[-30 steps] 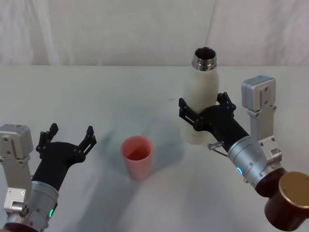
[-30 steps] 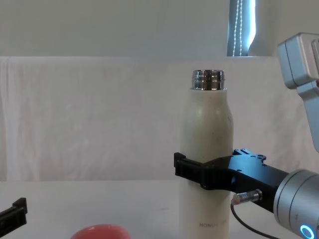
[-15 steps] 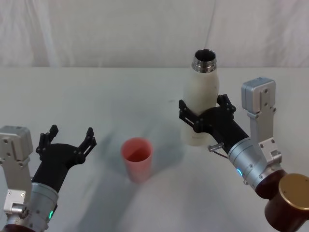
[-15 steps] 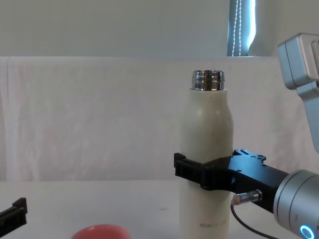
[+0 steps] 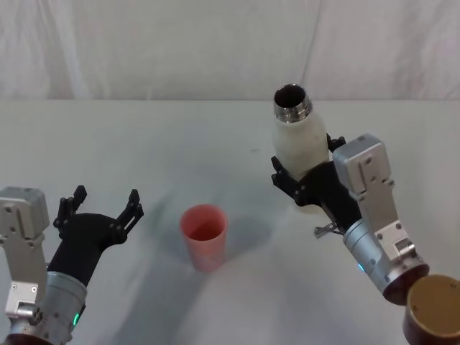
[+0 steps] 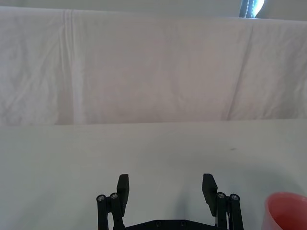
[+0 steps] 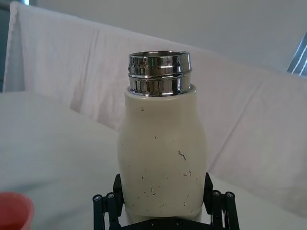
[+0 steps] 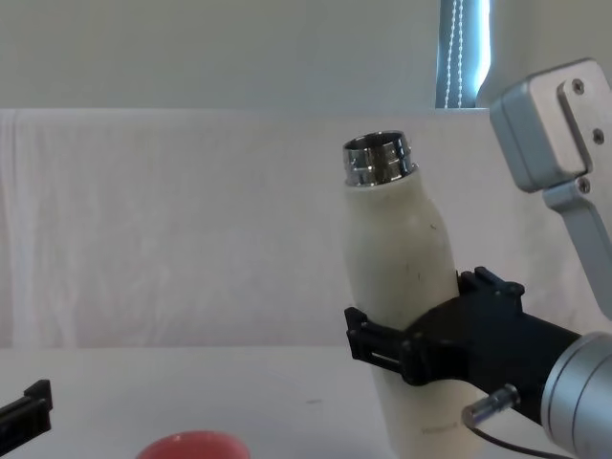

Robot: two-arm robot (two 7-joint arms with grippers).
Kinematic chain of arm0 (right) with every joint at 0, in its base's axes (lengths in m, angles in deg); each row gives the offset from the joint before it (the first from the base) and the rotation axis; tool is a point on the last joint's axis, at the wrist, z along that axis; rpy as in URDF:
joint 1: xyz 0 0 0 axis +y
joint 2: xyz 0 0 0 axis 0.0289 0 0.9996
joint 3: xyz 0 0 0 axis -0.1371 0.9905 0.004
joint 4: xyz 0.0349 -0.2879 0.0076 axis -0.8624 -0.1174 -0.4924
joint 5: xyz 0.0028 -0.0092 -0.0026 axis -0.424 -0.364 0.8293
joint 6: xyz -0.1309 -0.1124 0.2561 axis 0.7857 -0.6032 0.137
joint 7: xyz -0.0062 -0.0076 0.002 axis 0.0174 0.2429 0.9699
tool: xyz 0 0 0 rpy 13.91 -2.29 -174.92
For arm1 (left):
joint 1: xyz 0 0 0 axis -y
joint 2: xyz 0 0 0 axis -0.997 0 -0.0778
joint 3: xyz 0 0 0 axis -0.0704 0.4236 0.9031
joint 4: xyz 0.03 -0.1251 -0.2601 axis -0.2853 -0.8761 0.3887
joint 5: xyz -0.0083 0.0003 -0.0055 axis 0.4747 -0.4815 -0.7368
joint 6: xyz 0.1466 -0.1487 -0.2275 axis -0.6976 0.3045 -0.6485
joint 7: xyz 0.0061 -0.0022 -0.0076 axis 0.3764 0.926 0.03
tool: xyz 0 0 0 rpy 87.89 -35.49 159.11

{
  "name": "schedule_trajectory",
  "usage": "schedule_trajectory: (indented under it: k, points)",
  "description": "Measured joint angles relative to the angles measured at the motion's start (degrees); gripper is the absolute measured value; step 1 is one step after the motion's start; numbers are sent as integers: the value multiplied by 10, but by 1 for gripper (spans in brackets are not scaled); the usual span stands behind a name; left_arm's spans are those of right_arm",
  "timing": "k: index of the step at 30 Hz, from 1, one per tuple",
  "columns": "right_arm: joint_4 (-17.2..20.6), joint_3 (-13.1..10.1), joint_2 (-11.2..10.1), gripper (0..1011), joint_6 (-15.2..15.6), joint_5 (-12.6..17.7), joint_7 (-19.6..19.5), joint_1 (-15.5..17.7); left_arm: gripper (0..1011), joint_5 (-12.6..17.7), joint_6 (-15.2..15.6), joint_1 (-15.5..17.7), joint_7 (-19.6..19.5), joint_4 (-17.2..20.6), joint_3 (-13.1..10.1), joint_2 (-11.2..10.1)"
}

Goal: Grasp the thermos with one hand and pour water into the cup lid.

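The thermos (image 5: 300,147) is a cream-white bottle with an open steel neck. It is off the table and tilted with its mouth leaning left, towards the cup lid. My right gripper (image 5: 307,180) is shut on its lower body, black fingers clamped on both sides (image 7: 207,184). The chest view shows the thermos (image 8: 397,277) leaning in my right gripper (image 8: 411,349). The cup lid (image 5: 204,233) is a salmon-pink cup standing upright, left of and below the thermos; its rim shows as the cup lid (image 8: 191,446). My left gripper (image 5: 105,201) rests open at the near left, apart from the lid, holding nothing (image 6: 166,189).
A white cloth covers the table (image 5: 180,144), and a white curtain (image 5: 180,43) hangs behind it. My right arm's grey wrist housing (image 5: 366,176) and bronze joint (image 5: 435,320) fill the near right corner. There is free room between the lid and the thermos.
My right gripper has tipped the thermos's mouth left, towards the cup lid; the wrist has rolled. The left arm and the lid have not moved.
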Motion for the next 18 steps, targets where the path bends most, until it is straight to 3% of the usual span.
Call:
schedule_trajectory:
  k: [8, 15, 18]
  points:
    - [2, 10, -12, 958, -16, -71, -19, 4, 1001, 0, 0, 0, 0, 0, 0, 0]
    - [-1, 31, -29, 958, -27, -168, -43, 4, 1001, 0, 0, 0, 0, 0, 0, 0]
    - [-3, 37, -33, 958, -29, -192, -47, 4, 1001, 0, 0, 0, 0, 0, 0, 0]
